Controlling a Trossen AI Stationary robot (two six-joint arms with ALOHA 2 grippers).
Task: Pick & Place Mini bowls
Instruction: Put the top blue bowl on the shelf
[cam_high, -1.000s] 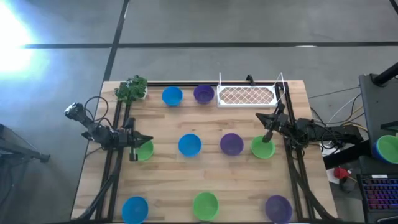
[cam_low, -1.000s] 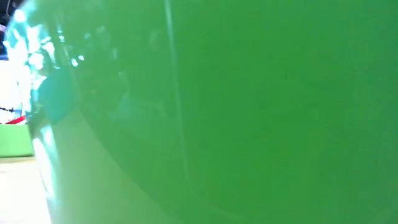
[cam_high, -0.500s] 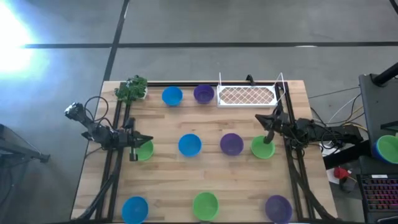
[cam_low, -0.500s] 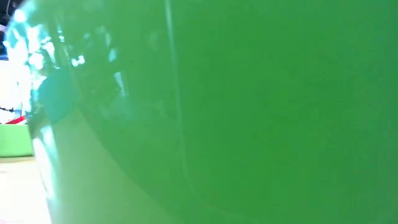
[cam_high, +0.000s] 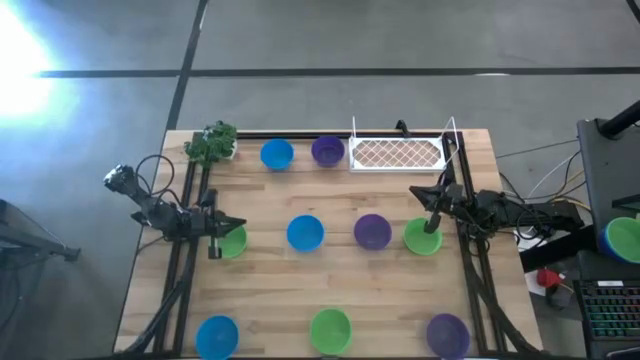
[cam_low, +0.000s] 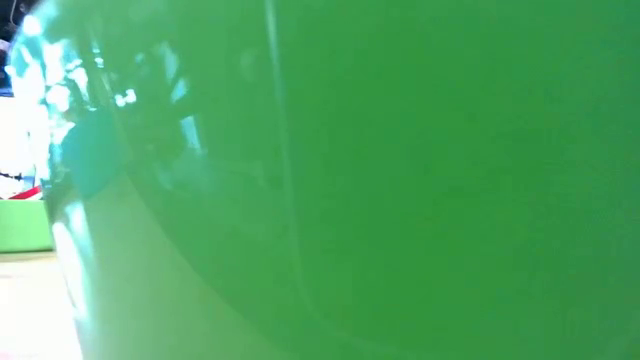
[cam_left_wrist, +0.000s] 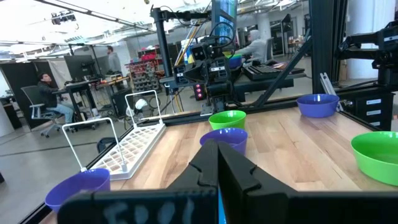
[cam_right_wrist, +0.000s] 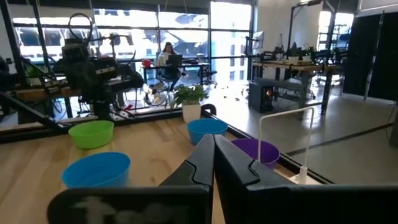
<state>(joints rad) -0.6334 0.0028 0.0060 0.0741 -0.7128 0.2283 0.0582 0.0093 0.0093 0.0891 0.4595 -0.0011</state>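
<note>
Nine mini bowls sit upright on the wooden table in the high view: blue (cam_high: 277, 154) and purple (cam_high: 328, 151) at the far edge; green (cam_high: 232, 243), blue (cam_high: 305, 233), purple (cam_high: 372, 231) and green (cam_high: 423, 237) across the middle; blue (cam_high: 217, 335), green (cam_high: 330, 329) and purple (cam_high: 447, 333) near. My left gripper (cam_high: 240, 223) (cam_left_wrist: 217, 144) is shut, level, by the left green bowl's far rim. My right gripper (cam_high: 414, 188) (cam_right_wrist: 211, 140) is shut, just beyond the right green bowl.
A white wire basket (cam_high: 397, 153) stands at the far edge, right of the purple bowl. A leafy toy plant (cam_high: 211, 143) sits at the far left corner. A green bowl wall (cam_low: 380, 180) fills the low view. Black rails run along both table sides.
</note>
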